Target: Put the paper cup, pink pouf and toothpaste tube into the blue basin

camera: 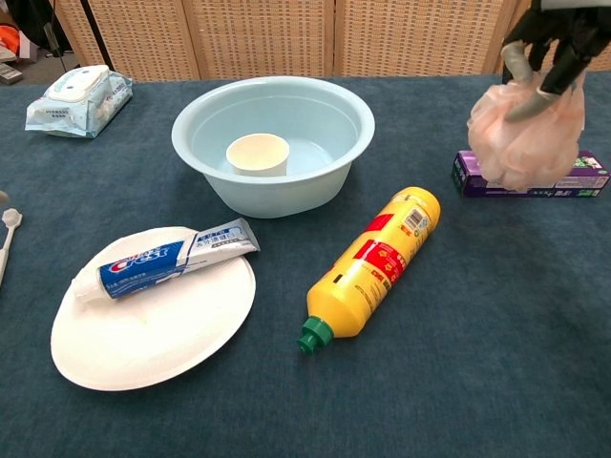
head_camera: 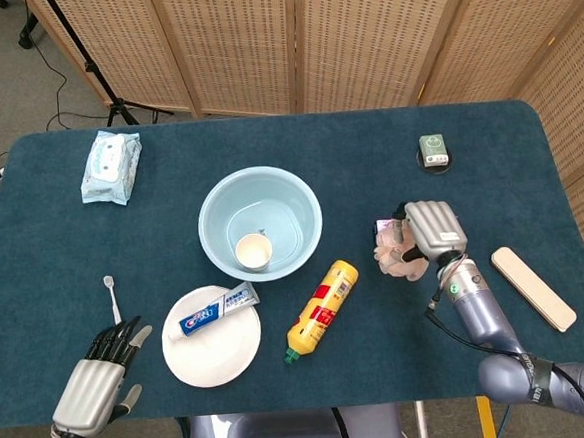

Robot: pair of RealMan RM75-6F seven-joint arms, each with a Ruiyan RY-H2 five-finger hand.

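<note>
While the blue basin [head_camera: 260, 222] sits near the middle of the tabletop [head_camera: 54, 256], it holds 1 paper cup [head_camera: 253, 251], upright against its near-left wall. Just in front of the basin, 1 white plate [head_camera: 211, 336] carries 1 toothpaste tube [head_camera: 218, 307], whose crimped end sticks out past the plate's rim toward the basin.

To the right of the basin, the right hand [head_camera: 432, 232] grips 1 pink pouf [camera: 526, 138] from above with its fingers curled into the mesh, and the pouf hangs clear of the tabletop, over 1 purple box [camera: 582, 178] that it largely covers. The chest view cuts this hand off at the top edge.

At the near-left corner, the left hand [head_camera: 95, 378] holds nothing, with its fingers straight and lying close together; only the head view shows it.

Also on the tabletop are 1 yellow bottle [head_camera: 321, 309] lying on its side between plate and pouf, 1 toothbrush [head_camera: 112, 301], 1 pack of wipes [head_camera: 111, 165], 1 small green box [head_camera: 434, 151] and 1 pale flat case [head_camera: 532, 287].
</note>
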